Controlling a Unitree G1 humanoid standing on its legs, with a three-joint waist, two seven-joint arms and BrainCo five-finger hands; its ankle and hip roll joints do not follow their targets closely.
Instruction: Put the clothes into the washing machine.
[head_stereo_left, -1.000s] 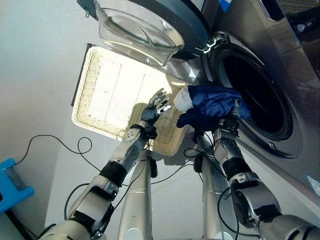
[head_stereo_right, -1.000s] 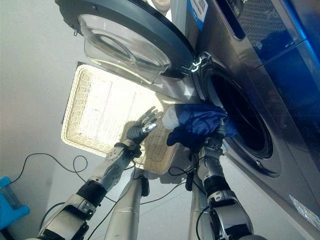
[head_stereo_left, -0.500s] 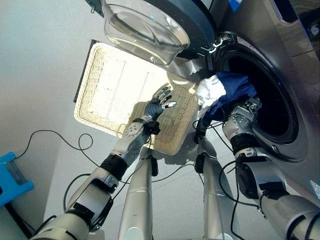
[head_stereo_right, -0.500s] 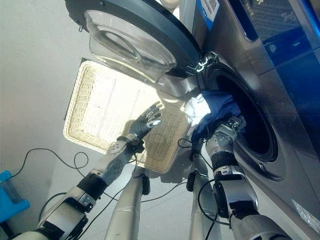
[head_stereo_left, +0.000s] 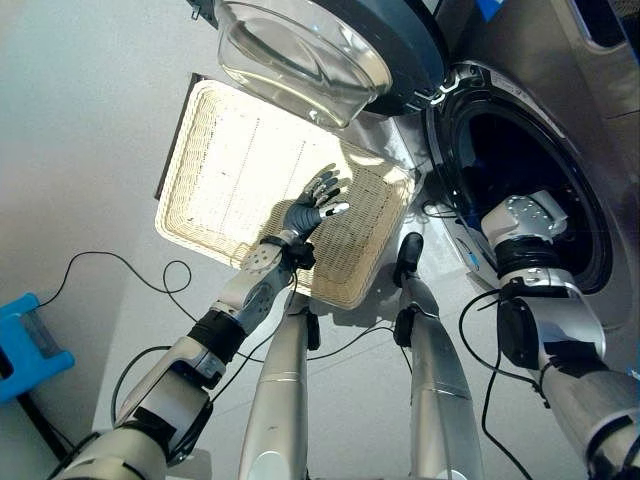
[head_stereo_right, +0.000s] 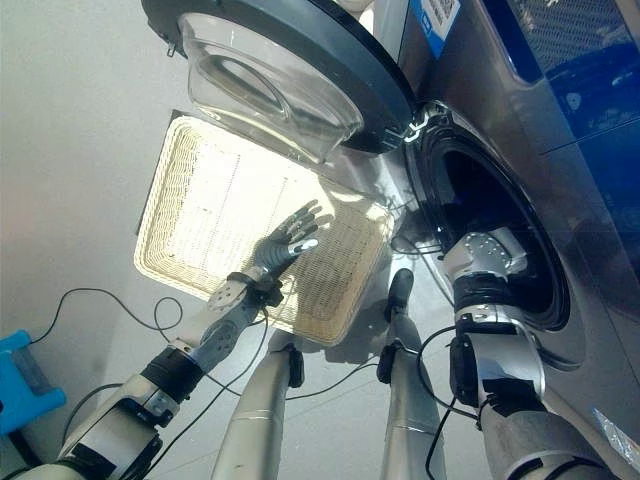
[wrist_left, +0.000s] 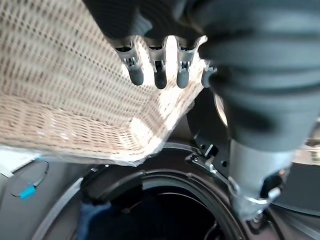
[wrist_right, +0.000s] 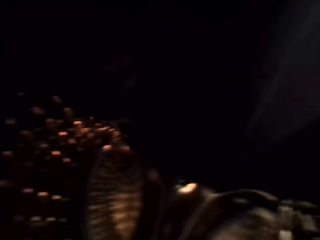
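Note:
The washing machine's round drum opening (head_stereo_left: 505, 150) gapes dark at the right. My right arm (head_stereo_left: 522, 228) reaches into it up to the wrist, and the hand is hidden inside. The right wrist view is dark, with only the drum's perforated wall (wrist_right: 55, 140) faintly lit. A bit of blue cloth (wrist_left: 94, 216) lies at the drum's mouth in the left wrist view. My left hand (head_stereo_left: 316, 208) hovers open, fingers (wrist_left: 156, 70) spread, over the near right part of the pale wicker basket (head_stereo_left: 235, 165).
The machine's door (head_stereo_left: 310, 55), with its bulging glass bowl, hangs open above the basket's far edge. The basket stands on a light floor just left of the machine. A blue box (head_stereo_left: 30, 345) sits at the far left.
My right hand has carried the blue and white garment from in front of the opening into the drum, out of the head views. The left hand has stayed over the basket. The camera shifted slightly.

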